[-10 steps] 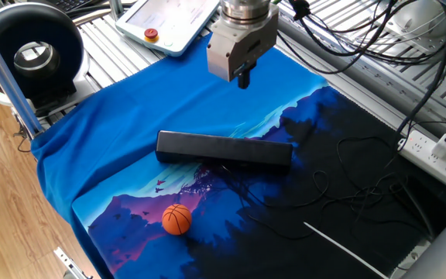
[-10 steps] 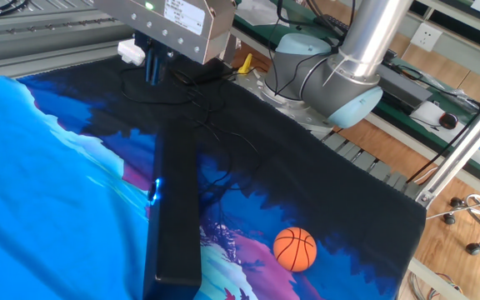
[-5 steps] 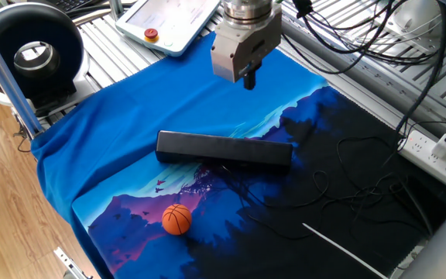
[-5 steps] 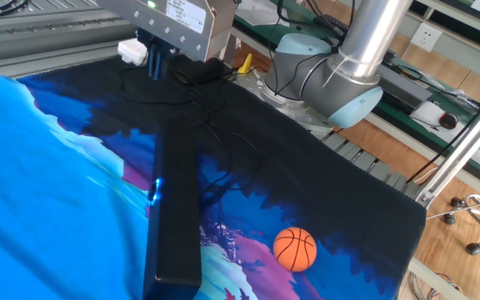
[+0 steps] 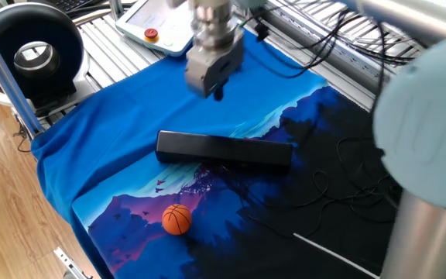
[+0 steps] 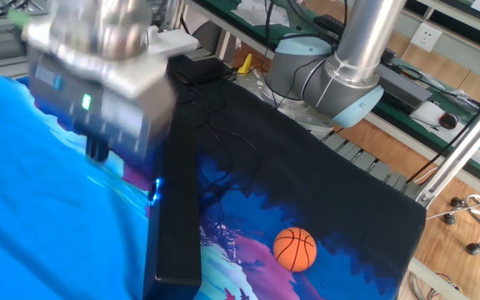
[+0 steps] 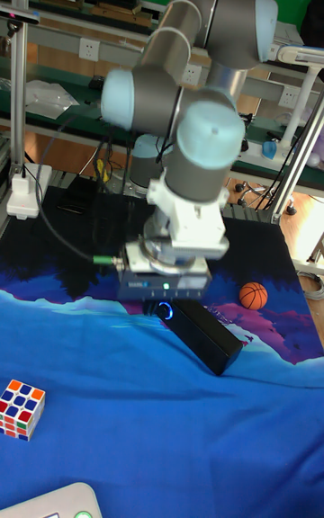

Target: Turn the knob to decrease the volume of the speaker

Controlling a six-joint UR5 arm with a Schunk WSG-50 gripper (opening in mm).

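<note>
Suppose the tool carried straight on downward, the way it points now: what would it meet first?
Probably the blue cloth, just beyond the speaker. The tool hangs above the cloth behind the bar; depth is unclear, so it might clip the speaker's edge.

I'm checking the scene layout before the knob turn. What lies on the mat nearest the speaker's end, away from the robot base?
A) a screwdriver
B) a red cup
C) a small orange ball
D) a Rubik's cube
C: the small orange ball sits on the mat just off the speaker, while the Rubik's cube lies much farther off in the tall view.
</note>
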